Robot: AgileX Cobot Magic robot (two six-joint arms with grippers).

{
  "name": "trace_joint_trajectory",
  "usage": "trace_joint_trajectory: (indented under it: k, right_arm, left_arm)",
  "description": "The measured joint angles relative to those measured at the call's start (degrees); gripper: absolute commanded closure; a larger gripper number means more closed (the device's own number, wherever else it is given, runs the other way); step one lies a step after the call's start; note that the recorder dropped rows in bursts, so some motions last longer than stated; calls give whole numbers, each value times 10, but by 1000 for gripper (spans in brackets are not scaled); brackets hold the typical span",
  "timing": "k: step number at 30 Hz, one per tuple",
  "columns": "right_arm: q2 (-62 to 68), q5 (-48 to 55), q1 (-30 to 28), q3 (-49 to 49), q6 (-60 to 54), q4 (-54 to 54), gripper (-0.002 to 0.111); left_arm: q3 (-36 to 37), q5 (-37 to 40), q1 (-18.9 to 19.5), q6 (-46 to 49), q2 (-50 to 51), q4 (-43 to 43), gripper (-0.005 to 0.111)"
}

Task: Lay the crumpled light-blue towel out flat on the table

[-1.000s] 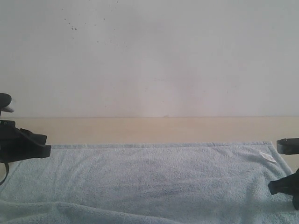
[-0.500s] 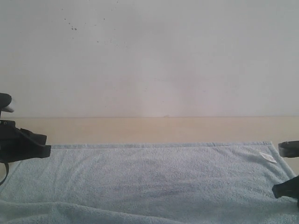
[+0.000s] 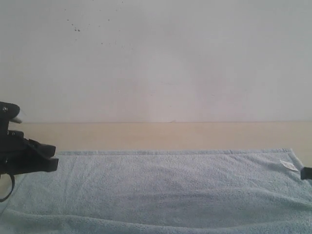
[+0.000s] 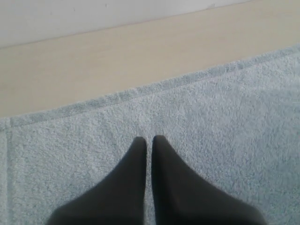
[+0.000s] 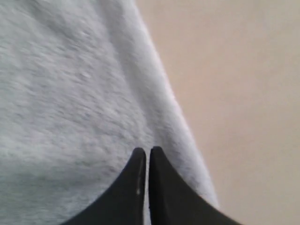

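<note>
The light-blue towel [image 3: 165, 185] lies spread wide over the beige table [image 3: 146, 136], with a low fold along its near edge and its white tag [image 3: 288, 165] at the far right corner. My left gripper [image 3: 55, 164] sits at the towel's left end. In the left wrist view its fingers [image 4: 148, 137] are shut together well above the terry cloth [image 4: 211, 117], inside the hem. Only a dark sliver of my right gripper [image 3: 307, 173] shows at the right edge. In the right wrist view it [image 5: 147, 149] is shut by the towel's side hem [image 5: 70, 93].
A white wall [image 3: 156, 58] rises behind the table's far edge. A bare strip of table [image 4: 93, 61] runs between the towel's far hem and the wall. More bare table [image 5: 234, 93] lies beside the towel's right edge.
My right gripper has slid right, almost out of the exterior view. The towel's right corner and tag shifted right with it. My left gripper moved slightly right.
</note>
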Motion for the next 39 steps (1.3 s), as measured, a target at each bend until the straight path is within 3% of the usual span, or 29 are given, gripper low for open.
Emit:
trace_joint_trajectory:
  k: [6,12,18,22,25,31,34,39]
  right_arm:
    - [-34,48,60,-31,-213,231,106]
    - [-34,122,221,-35,-410,377,106]
    - [-34,118,430,-36,-469,400,106]
    - [-34,8,550,-36,-474,403,106]
    - [-14,-77,617,-52,-414,405,106]
    - [95,-18,658,-190,-325,410,106]
    - [129,9,658,-241,-296,412,106]
    - [163,25,658,-259,-277,411,106]
  left_arm:
    - [0,0,0,70,57,0,103]
    - [-8,-7,0,106,87,0,103]
    - [-9,-26,0,146,107,0,103]
    - [-9,-57,0,150,107,0,103]
    - [-9,-64,0,151,108,-9,103]
    - [-33,17,0,74,139,-21,103]
    - [-46,60,0,20,149,37,103]
    - [-59,65,0,-35,152,104,103]
